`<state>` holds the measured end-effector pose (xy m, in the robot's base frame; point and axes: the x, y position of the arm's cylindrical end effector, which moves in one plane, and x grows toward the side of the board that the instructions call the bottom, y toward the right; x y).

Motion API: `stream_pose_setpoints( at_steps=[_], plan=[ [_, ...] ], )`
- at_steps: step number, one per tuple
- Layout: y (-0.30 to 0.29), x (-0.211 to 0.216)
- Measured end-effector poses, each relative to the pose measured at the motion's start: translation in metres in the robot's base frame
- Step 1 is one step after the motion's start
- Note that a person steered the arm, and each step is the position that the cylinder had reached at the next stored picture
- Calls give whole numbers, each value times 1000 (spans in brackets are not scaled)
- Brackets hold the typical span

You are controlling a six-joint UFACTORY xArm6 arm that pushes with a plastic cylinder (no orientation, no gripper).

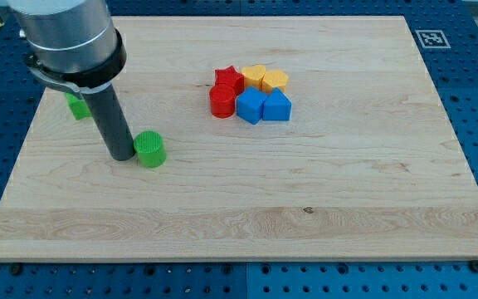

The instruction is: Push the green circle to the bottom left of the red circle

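Second green block [76, 106] mostly behind the arm, shape unclear; arm [60, 33] cropped at top.

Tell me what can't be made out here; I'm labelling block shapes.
- Second green block, camera view: mostly hidden behind the arm, shape unclear.
- Red star and the two yellow blocks: packed together, lower parts hidden by the red circle and blue blocks.
- My tip beside the green circle: contact unclear.

We find our tip [122, 155] touching the round block [149, 149] on its left side. A block cluster [251, 92] lies well apart toward the upper right on the board [305, 216].
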<state>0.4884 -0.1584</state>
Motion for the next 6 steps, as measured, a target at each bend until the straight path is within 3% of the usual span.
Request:
stream_pose_setpoints(
  at_steps=[3,5,6],
  plan=[
    [21,-5],
    [35,27],
    [60,14]
  ],
)
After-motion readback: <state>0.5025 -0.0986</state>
